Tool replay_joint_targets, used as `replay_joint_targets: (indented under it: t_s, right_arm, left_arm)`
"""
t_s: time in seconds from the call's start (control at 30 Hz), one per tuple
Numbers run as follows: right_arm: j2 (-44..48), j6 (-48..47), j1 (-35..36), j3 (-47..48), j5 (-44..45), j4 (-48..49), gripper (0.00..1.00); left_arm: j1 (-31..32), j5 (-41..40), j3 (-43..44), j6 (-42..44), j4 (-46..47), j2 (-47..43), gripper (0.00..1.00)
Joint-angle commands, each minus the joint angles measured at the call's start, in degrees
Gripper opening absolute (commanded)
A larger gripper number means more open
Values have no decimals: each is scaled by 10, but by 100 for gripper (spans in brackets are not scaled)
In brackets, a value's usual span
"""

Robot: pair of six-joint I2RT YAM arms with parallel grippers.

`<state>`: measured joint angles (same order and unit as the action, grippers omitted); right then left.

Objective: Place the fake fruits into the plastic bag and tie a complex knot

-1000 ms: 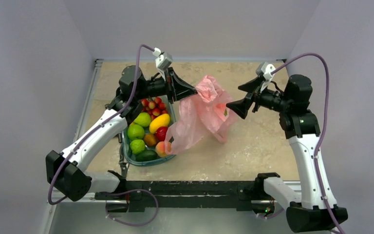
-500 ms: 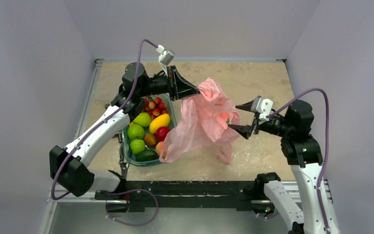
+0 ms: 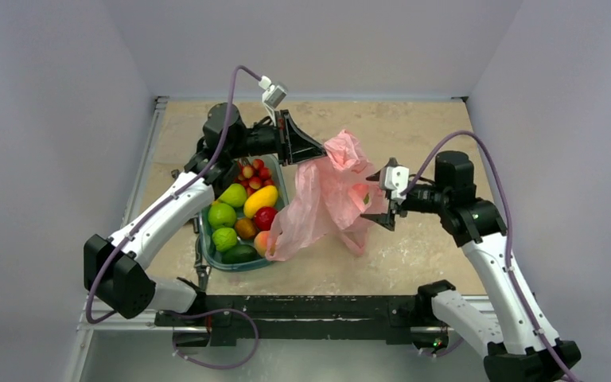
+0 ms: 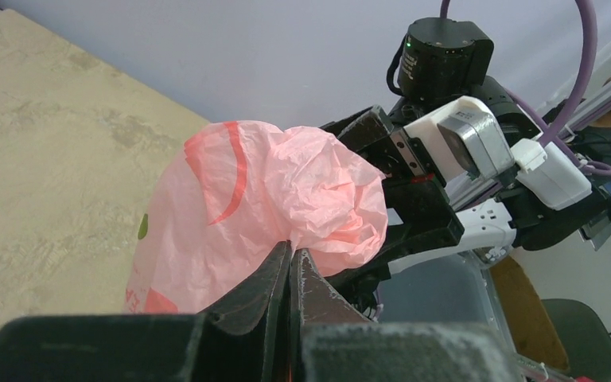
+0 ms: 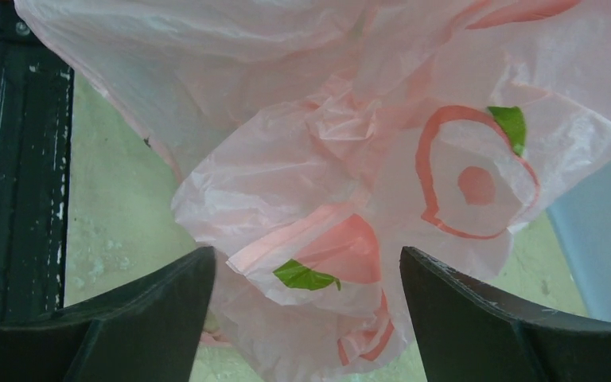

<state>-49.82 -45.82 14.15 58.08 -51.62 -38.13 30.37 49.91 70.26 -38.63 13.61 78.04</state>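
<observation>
The pink plastic bag [image 3: 328, 195] hangs crumpled in the middle of the table, held up at its top left. My left gripper [image 3: 316, 152] is shut on a bunched fold of the bag [image 4: 286, 191], its fingertips [image 4: 293, 253] pressed together. My right gripper [image 3: 375, 196] is open at the bag's right side, with the bag's lower folds [image 5: 342, 239] between its spread fingers [image 5: 167, 294], not pinched. The fake fruits [image 3: 243, 208] lie in the teal tub [image 3: 239, 264] left of the bag. No knot shows.
The teal tub holds green, yellow and red fruits and small red berries [image 3: 251, 171]. The bag's lower left drapes over the tub's right rim. A black rail [image 3: 302, 306] runs along the table's near edge. Grey walls close in on both sides.
My right arm has swung down and left, bringing its open gripper up against the bag's right side. My left gripper has kept its hold; the bag has shifted slightly.
</observation>
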Motion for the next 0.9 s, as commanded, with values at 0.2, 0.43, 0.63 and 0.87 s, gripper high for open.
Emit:
replay_joint_targets:
  t_s: [0.2, 0.43, 0.63, 0.87]
  right_arm:
    - [-9, -88, 55, -73, 79, 69, 82]
    - [13, -95, 60, -137, 182, 167, 50]
    - [74, -27, 57, -130, 270, 187, 0]
    - [153, 68, 41, -95, 237, 134, 0]
  left_arm:
    - [-16, 32, -1, -32, 35, 28, 0]
    - [-18, 62, -3, -31, 31, 27, 0]
    - [-69, 66, -34, 39, -53, -14, 0]
    - [-154, 21, -91, 301, -202, -57, 0]
